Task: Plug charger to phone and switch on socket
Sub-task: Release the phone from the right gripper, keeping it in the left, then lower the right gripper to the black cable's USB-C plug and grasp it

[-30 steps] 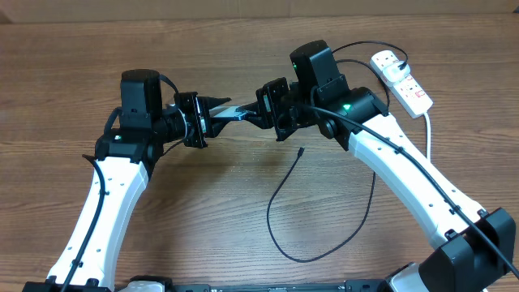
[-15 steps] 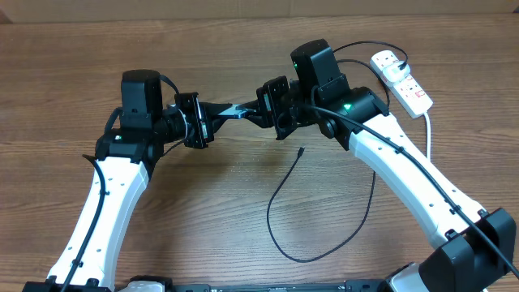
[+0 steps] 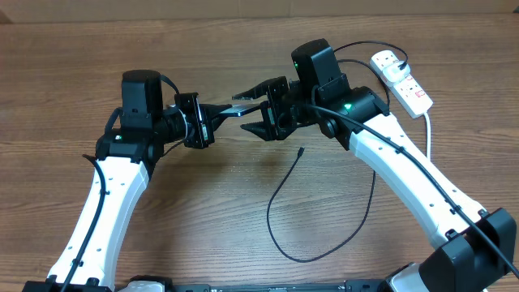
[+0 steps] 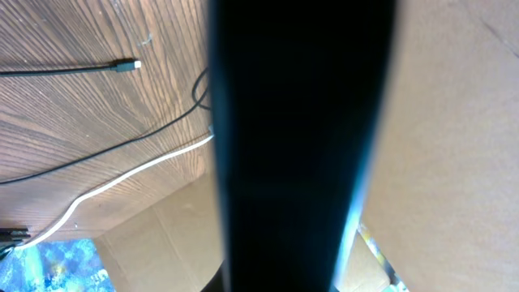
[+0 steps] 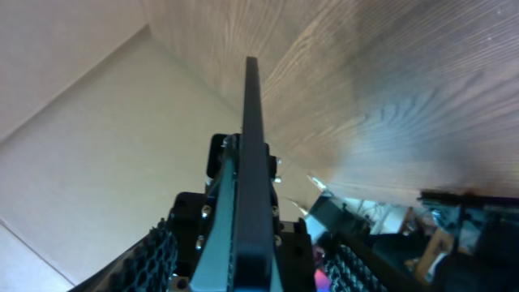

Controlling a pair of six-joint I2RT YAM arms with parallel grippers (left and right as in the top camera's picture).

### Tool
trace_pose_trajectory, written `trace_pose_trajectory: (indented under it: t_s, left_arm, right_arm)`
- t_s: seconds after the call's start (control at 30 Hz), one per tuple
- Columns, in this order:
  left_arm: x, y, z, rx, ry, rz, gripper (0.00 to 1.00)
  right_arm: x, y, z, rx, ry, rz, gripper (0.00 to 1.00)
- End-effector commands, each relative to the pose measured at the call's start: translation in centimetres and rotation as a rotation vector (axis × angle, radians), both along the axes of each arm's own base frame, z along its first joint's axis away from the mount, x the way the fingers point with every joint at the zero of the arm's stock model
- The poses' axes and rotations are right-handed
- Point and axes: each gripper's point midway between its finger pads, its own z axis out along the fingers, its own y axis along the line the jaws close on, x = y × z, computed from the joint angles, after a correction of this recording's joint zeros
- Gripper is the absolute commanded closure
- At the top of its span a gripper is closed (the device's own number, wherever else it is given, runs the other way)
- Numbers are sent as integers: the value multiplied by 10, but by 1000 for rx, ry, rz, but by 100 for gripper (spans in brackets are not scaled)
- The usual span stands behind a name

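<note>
Two steps are left and, as I judge it, neither is done. The phone [image 3: 235,109] is up off the desk [image 3: 203,211], well to the left of the socket [image 3: 403,81]. The left gripper [image 3: 217,114] is clenched on one end of it, and in the left wrist view the phone's dark back fills the middle of the picture. The right gripper [image 3: 250,112] stands at the phone's other end, on the side toward the socket. Its jaws are spread wide and clear of the phone, so it has hold of nothing. The charger [image 3: 280,235] lies loose on the desk in a long loop. Its connector [image 3: 301,150] is free, nearer the robot than the socket and well apart from it, and plainly not in the phone. The charger's other end runs up to the far end of the socket, but it is too small to tell whether it is seated there. Whether the socket is switched on I cannot tell either. What is left, then, is to pick up the connector, bring it to the phone's port and switch the socket on
</note>
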Motion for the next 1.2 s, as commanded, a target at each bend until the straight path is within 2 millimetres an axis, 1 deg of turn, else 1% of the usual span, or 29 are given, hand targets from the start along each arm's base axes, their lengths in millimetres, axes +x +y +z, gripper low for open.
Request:
trace_pose_trajectory:
  t_s: [0.0, 0.07, 0.1, 0.13, 0.17, 0.23, 0.33, 0.43, 0.47, 0.53, 0.6, 0.67, 0.7, 0.73, 0.77, 0.83, 0.9, 0.93, 1.0, 1.07, 1.1, 1.17]
  left_arm:
    - [4, 8, -6, 46, -9, 28, 96]
    - [7, 24, -16, 120, -16, 53, 96]
    - [7, 38, -24, 179, -17, 73, 96]
    - [7, 45, -28, 209, -18, 76, 96]
    - [6, 53, -32, 244, -24, 74, 96]
    - [7, 74, -40, 363, -76, 51, 96]
    - [10, 88, -41, 487, -188, -32, 96]
    - [11, 93, -42, 598, -311, -153, 96]
    - [11, 93, -41, 652, -376, -222, 96]
    - [10, 92, -41, 746, -493, -347, 96]
    - [9, 86, -41, 804, -597, -463, 96]
    - [4, 70, -36, 799, -716, -580, 95]
    - [-1, 56, -31, 776, -810, -658, 93]
    - [-5, 45, -28, 754, -880, -712, 94]
    - [-12, 30, -23, 721, -970, -782, 96]
    - [-25, 11, -21, 694, -1064, -882, 96]
    - [-31, 2, -23, 702, -1104, -941, 96]
    - [-37, -7, -25, 706, -1148, -996, 96]
    - [-42, -18, -27, 716, -1177, -1048, 96]
    - [-44, -24, -31, 746, -1187, -1085, 96]
    - [-44, -25, -34, 771, -1181, -1099, 96]
    - [-40, -21, -41, 851, -1145, -1118, 96]
  right_arm:
    - [5, -4, -3, -46, -65, 0, 28]
    - [9, -15, -15, -125, -82, -24, 11]
    - [10, -21, -22, -175, -87, -42, 4]
    - [12, -26, -26, -205, -94, -52, 0]
    - [13, -32, -32, -250, -103, -65, 0]
    - [18, -47, -43, -350, -139, -83, 0]
    - [22, -66, -54, -483, -194, -88, 0]
    - [23, -92, -66, -645, -236, -78, 0]
    - [21, -104, -72, -720, -237, -71, 0]
    - [16, -120, -78, -808, -221, -67, 0]
    - [12, -133, -82, -876, -209, -71, 0]
    - [11, -138, -83, -906, -211, -66, 0]
    - [12, -138, -83, -915, -234, -33, 0]
    - [12, -138, -83, -923, -255, -4, 0]
    - [12, -138, -83, -933, -275, 28, 0]
    - [12, -138, -83, -957, -319, 96, 0]
    - [12, -138, -83, -969, -342, 135, 0]
    - [12, -138, -83, -974, -354, 155, 0]
    - [12, -141, -83, -989, -356, 161, 0]
    - [12, -144, -84, -1008, -353, 158, 0]
    - [12, -149, -85, -1033, -351, 153, 0]
    - [12, -167, -85, -1134, -341, 135, 0]
